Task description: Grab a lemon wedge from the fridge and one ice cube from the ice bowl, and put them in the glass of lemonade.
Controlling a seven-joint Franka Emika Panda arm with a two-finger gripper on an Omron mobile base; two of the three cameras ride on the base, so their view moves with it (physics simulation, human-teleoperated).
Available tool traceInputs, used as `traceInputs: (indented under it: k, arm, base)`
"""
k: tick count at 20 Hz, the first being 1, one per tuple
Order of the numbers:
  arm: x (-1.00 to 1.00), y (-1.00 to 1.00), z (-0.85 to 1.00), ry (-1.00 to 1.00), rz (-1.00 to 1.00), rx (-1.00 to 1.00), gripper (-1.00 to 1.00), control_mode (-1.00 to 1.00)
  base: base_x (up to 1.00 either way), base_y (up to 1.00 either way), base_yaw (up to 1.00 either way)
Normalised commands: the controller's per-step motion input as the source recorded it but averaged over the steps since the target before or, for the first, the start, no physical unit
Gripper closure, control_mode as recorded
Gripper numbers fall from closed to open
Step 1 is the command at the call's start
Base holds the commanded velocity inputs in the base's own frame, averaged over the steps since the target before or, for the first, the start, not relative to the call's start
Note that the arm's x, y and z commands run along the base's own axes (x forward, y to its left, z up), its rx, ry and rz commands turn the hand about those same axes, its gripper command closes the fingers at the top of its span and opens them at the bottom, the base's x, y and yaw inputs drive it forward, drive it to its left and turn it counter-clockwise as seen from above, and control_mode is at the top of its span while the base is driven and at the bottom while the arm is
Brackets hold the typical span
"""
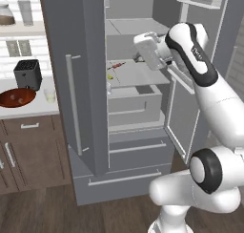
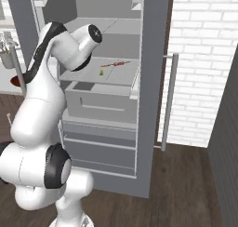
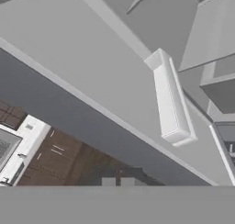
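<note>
The grey fridge (image 1: 71,36) has both its doors open. The tiny yellow-green lemon wedge (image 1: 110,76) (image 2: 102,72) lies on a pale middle shelf inside. My gripper (image 1: 143,43) hangs in the opening, above and to the right of the wedge and well clear of it. In the hand view its fingertips (image 3: 110,182) sit close together with nothing between them, so it is shut and empty. On the counter to the left stand the reddish-brown ice bowl (image 1: 16,97) and the small glass of lemonade (image 1: 49,94).
A thin red-brown stick-like item (image 2: 114,64) lies on the same shelf behind the wedge, above a grey drawer (image 1: 136,105). The open right door (image 1: 178,117) with its white bin (image 3: 170,99) stands right of the hand. A dark toaster (image 1: 27,73) sits behind the bowl.
</note>
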Motion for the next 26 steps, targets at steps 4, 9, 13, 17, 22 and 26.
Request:
traceInputs:
  k: [4, 9, 13, 17, 22, 26]
  arm:
    - [0.62, 0.00, -0.34, 0.05, 0.00, 0.00, -1.00, -1.00]
    - [1.00, 0.11, -0.01, 0.10, 0.00, 0.00, -1.00, -1.00]
    - [0.63, 0.38, 0.00, 0.12, 0.00, 0.00, -1.00, -1.00]
    - [0.01, 0.68, -0.01, 0.15, 0.00, 0.00, -1.00, -1.00]
    - [0.00, 0.79, 0.00, 0.11, 0.00, 0.00, -1.00, -1.00]
    - [0.00, 0.84, 0.00, 0.02, 0.00, 0.00, -1.00, -1.00]
  base:
    - [0.00, 0.00, 0.00]
    - [0.00, 0.00, 0.00]
    - [0.00, 0.00, 0.00]
    - [0.00, 0.00, 0.00]
    - [0.00, 0.00, 0.00]
    - [0.00, 0.00, 0.00]
